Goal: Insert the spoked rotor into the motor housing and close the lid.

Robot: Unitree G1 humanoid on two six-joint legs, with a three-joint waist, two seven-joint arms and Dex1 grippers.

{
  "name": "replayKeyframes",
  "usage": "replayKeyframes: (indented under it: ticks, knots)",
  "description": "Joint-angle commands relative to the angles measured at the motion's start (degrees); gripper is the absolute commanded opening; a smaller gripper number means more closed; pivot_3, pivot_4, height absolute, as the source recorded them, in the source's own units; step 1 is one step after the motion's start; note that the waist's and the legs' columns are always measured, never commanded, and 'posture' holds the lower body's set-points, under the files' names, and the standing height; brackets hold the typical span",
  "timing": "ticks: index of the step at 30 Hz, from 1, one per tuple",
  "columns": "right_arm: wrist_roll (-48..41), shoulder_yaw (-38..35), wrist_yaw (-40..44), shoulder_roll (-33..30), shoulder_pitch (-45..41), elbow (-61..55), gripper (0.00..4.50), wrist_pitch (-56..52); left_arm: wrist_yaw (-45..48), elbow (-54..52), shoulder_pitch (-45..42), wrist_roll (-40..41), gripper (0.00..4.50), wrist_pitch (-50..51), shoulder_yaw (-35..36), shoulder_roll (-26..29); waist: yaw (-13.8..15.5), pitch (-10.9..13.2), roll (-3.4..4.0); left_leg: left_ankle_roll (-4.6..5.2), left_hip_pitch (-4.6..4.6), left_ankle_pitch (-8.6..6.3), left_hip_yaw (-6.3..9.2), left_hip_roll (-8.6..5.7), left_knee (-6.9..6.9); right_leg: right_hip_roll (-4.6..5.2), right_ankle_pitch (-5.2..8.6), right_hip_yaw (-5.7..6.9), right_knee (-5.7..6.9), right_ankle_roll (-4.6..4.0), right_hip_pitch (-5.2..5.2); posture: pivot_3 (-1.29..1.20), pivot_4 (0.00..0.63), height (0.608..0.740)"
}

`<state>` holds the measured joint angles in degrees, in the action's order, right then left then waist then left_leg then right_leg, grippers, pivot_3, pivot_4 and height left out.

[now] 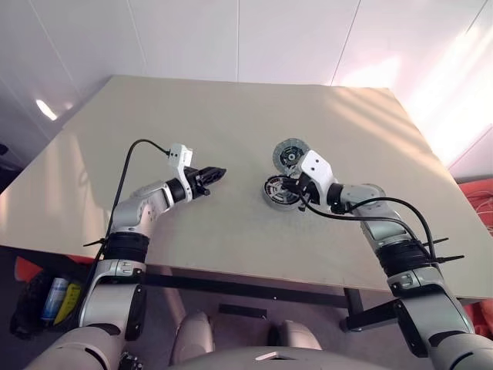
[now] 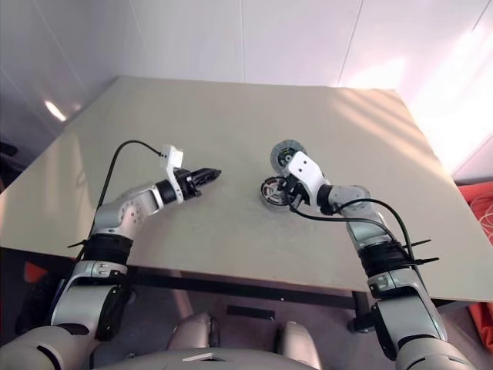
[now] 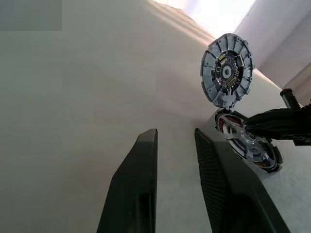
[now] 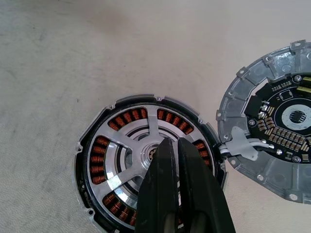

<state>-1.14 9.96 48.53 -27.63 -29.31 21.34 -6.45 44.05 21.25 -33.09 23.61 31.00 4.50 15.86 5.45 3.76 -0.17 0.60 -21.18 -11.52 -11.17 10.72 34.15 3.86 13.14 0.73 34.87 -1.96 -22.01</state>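
Right gripper [image 4: 172, 145], closed, rests over spoked rotor [image 4: 129, 145] seated in motor housing [image 4: 82, 160]; left gripper [image 3: 176, 138] parted, empty.

shiny metal spoked rotor [image 4: 127, 145], copper windings in the grey motor housing [image 4: 85, 145], matt table [image 4: 73, 58].

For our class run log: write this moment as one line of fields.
rotor: spoked rotor seated in motor housing | lid: off, beside housing | right end effector: shut, over rotor hub | left end effector: apart, holding nothing
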Motion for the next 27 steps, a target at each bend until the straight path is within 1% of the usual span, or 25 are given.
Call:
replayKeyframes:
  ticks: [1,5,12,15,22,25,27]
  knots:
    - [2.32,2.96,0.0,1.37,2.69,3.5,0.15,1.09,0.08,-2.2,-0.34,-0.54,1.29,-2.6,-0.39,0.02,-0.03,-0.02,-0.02,0.0,0.13,0.0,0.0,0.01,0.0,0.0,0.0,0.0,0.0,0.0,0.1,0.0,0.0,0.74]
    - [-0.99,-0.21,0.17,2.47,1.91,1.07,0.15,-0.39,0.38,-2.22,-0.34,-0.4,1.29,-3.75,-0.29,-0.33,-0.26,-0.06,-0.05,-0.02,0.37,0.0,0.0,0.04,-0.01,0.0,0.0,0.0,0.0,0.01,0.29,0.0,0.0,0.74]
    - [-1.59,-2.92,0.48,0.18,-1.1,0.42,0.15,-0.45,1.22,-1.69,0.13,-3.16,1.29,-7.93,-2.84,-0.31,-0.08,-0.05,-0.04,-0.03,0.2,0.01,0.0,0.04,-0.01,0.01,0.0,0.04,0.01,0.0,0.13,0.0,0.0,0.74]
    - [-0.93,-2.22,0.43,0.27,-0.84,1.91,0.15,-0.06,1.18,-0.73,-0.08,-3.5,1.29,-8.86,-3.06,-0.57,-0.03,-0.05,-0.04,-0.05,0.04,0.02,-0.01,0.04,-0.01,0.01,-0.01,0.06,0.03,0.0,-0.03,0.0,0.0,0.74]
    - [0.6,0.41,1.59,0.59,2.32,3.02,0.15,0.73,0.79,0.29,-0.42,-3.95,1.29,-9.96,-2.63,-0.97,-0.03,-0.06,-0.05,-0.02,0.08,0.01,-0.01,0.05,-0.02,0.01,-0.01,0.08,0.02,0.0,0.01,0.0,0.0,0.74]
    - [-0.19,-1.23,1.45,-0.24,0.65,2.82,0.15,2.25,0.73,0.65,-0.44,-4.06,1.29,-10.39,-2.52,-0.93,-0.04,-0.06,-0.05,-0.02,0.13,0.01,-0.01,0.05,-0.02,0.01,-0.01,0.08,0.03,0.0,0.04,0.0,0.0,0.74]
    - [-0.97,-2.74,2.06,-1.57,-1.98,1.67,0.15,4.61,0.72,0.95,-0.51,-4.16,1.29,-10.73,-2.5,-0.97,-0.04,-0.05,-0.03,-0.03,0.13,0.01,-0.01,0.05,-0.02,0.01,-0.01,0.08,0.04,0.0,0.04,0.0,0.0,0.74]
